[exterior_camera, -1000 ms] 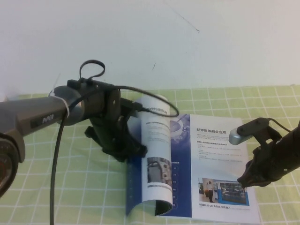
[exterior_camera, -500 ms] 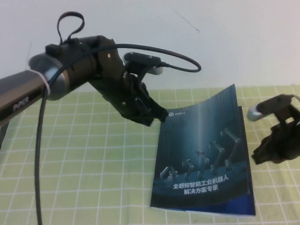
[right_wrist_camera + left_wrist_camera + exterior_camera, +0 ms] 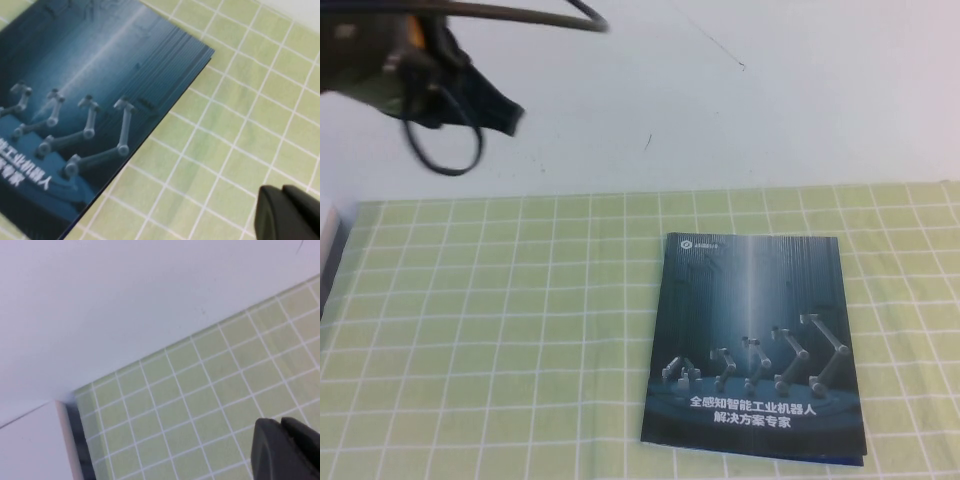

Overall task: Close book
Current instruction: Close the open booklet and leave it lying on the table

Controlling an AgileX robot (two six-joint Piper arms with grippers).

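The book (image 3: 752, 345) lies shut and flat on the green checked cloth, dark blue cover with robot arms facing up, right of the middle in the high view. My left gripper (image 3: 505, 115) is raised high at the far left, well away from the book, in front of the wall. In its wrist view the left gripper (image 3: 281, 424) has its fingers pressed together over bare cloth, holding nothing. My right arm is out of the high view. In the right wrist view the right gripper (image 3: 283, 192) is shut and empty, hanging over cloth beside the book (image 3: 85, 100).
The green checked cloth (image 3: 520, 330) covers the table up to a white wall (image 3: 720, 90). A white object with a dark edge (image 3: 35, 440) sits at the cloth's far left corner, also seen as a white object (image 3: 328, 240) at the high view's left edge.
The cover has dropped flat, so the book is now shut. My left arm has swung up and away to the far left. My right arm has withdrawn out of the high view.
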